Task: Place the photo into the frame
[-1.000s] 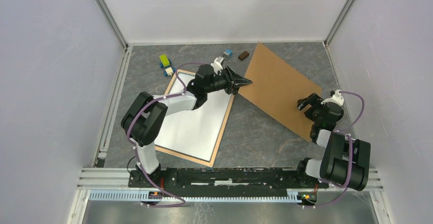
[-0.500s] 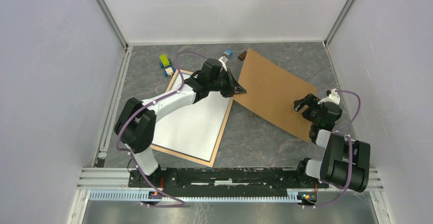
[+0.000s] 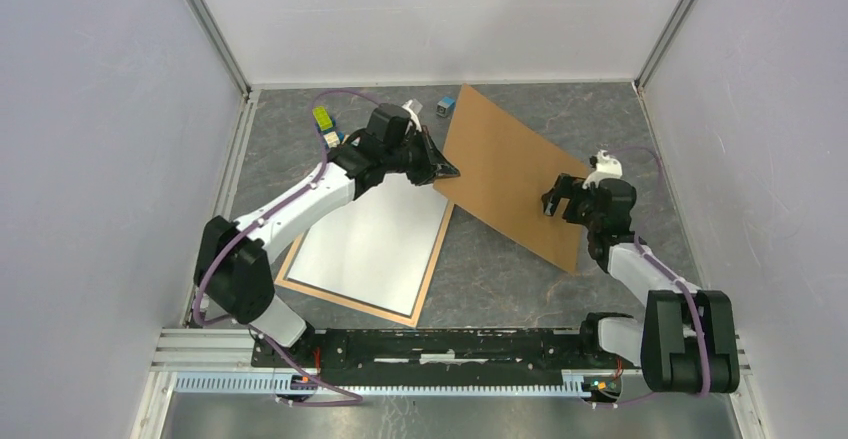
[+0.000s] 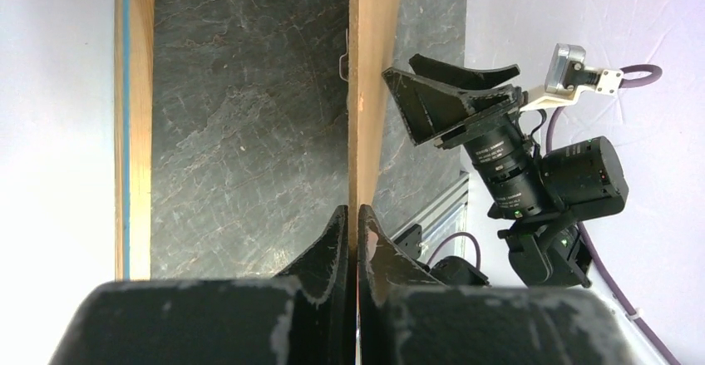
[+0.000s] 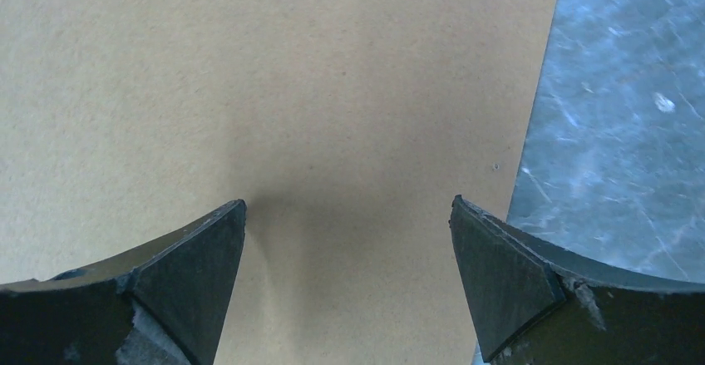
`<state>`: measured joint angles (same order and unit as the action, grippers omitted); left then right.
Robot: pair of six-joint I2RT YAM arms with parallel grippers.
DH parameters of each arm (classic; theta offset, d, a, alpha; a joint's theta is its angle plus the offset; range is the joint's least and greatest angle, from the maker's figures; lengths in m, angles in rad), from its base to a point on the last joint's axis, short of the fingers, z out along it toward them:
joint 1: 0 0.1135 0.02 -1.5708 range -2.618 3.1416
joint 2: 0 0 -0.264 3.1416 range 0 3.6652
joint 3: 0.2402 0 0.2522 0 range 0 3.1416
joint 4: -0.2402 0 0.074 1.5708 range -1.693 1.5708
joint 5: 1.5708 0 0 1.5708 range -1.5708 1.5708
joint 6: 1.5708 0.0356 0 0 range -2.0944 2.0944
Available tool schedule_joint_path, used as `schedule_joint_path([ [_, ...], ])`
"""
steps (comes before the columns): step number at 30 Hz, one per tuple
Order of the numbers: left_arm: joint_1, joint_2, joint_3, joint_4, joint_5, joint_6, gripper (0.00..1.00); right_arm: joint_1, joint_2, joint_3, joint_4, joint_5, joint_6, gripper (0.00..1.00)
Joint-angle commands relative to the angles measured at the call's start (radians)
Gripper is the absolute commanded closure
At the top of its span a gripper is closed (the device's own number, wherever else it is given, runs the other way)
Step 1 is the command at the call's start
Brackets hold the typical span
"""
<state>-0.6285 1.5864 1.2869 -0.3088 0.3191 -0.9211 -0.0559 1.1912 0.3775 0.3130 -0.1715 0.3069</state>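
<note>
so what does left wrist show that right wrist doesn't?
Only left wrist: the left gripper with jaws shut on the backing board, seen edge-on; the frame with its wood-and-blue rail; the right gripper from outside. Only right wrist: the board's broad brown face beneath the right gripper's open jaws. Both: the board, the right gripper, the grey table.

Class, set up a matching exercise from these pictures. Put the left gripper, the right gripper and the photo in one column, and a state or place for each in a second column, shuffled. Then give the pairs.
Column 1
1. left gripper
2. right gripper
3. photo

Column 2
A. jaws wide apart, over the brown board
B. lying white side up inside the frame
C. shut on the brown board's edge

Pairs: 1-C, 2-A, 3-B
</note>
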Motion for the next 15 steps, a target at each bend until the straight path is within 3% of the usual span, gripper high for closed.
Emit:
schedule_joint_path([
  [1,0.016,-0.117,-0.017,-0.087,-0.044,0.055,0.98,0.120,-0.099,0.067,-0.105,0.052,-0.102,0.02],
  [11,0.021,-0.327,-0.135,-0.118,-0.035,0.020,0.98,0.578,-0.363,0.211,-0.339,0.130,-0.229,0.02],
  [15,0.021,-0.390,-0.167,-0.117,-0.043,-0.010,0.98,0.836,-0.373,0.267,-0.435,0.282,-0.224,0.02],
])
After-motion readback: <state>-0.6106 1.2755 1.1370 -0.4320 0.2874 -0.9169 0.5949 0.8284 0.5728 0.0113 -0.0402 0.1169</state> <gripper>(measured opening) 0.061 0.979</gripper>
